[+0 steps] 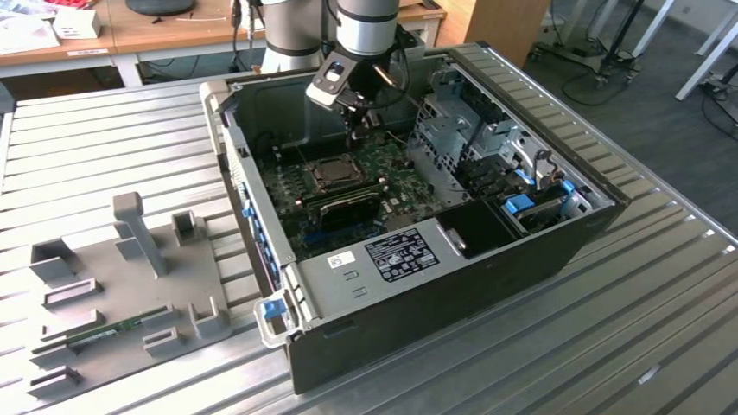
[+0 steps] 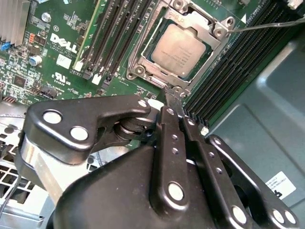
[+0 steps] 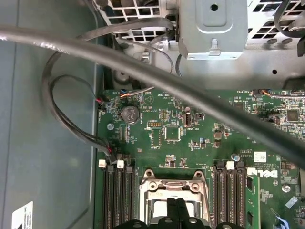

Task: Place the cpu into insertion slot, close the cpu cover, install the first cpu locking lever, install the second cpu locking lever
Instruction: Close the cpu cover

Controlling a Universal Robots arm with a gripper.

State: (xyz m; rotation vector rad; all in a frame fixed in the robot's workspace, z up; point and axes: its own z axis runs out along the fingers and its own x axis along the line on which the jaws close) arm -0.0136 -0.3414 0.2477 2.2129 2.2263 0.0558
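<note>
The arm comes down from the upper middle of the exterior view into an open case (image 1: pixel 461 285) lying on its side on the slatted bench (image 1: pixel 658 328). Its gripper (image 1: pixel 361 117) hangs above the green board (image 1: pixel 346 199), just above and right of the slot (image 1: pixel 334 174) in that view.

In the second wrist view the gripper (image 2: pixel 175 102) is clenched, its two black fingers (image 2: pixel 170 129) pressed flat together with nothing visible between them. Their tips sit right at the edge of the cover (image 2: pixel 193 18); whether they touch it cannot be told. The cover lies down flat, and the cpu (image 2: pixel 178 44) rests in the slot, its grey top showing through the cover's window. A thin wire lever (image 2: pixel 267 24) angles away from one corner of the socket, out over the black memory slots (image 2: pixel 238 62).

In the first wrist view the gripper (image 3: pixel 177 212) sits over the cover (image 3: pixel 174 188), and a thick grey cable (image 3: pixel 143 67) crosses in front of the board.

At the exterior view's lower left, a grey tray (image 1: pixel 173 259) lies on the bench, close beside the case.
</note>
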